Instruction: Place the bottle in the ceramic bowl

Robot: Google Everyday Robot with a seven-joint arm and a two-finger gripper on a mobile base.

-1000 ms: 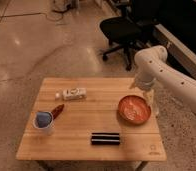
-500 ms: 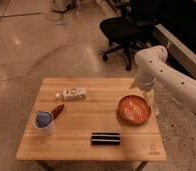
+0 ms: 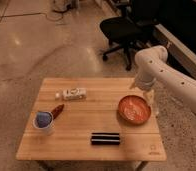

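Observation:
The bottle (image 3: 72, 93) lies on its side on the wooden table (image 3: 91, 122), at the back left. It is whitish with a pale label. The ceramic bowl (image 3: 134, 109) is orange-red and shallow, and sits at the table's right side. My gripper (image 3: 150, 103) hangs at the end of the white arm by the bowl's far right rim, far from the bottle. Nothing shows in it.
A white cup with blue contents (image 3: 43, 121) stands at the left front, with a small red object (image 3: 56, 111) beside it. A black rectangular bar (image 3: 105, 138) lies at the front middle. A black office chair (image 3: 125, 27) stands behind the table.

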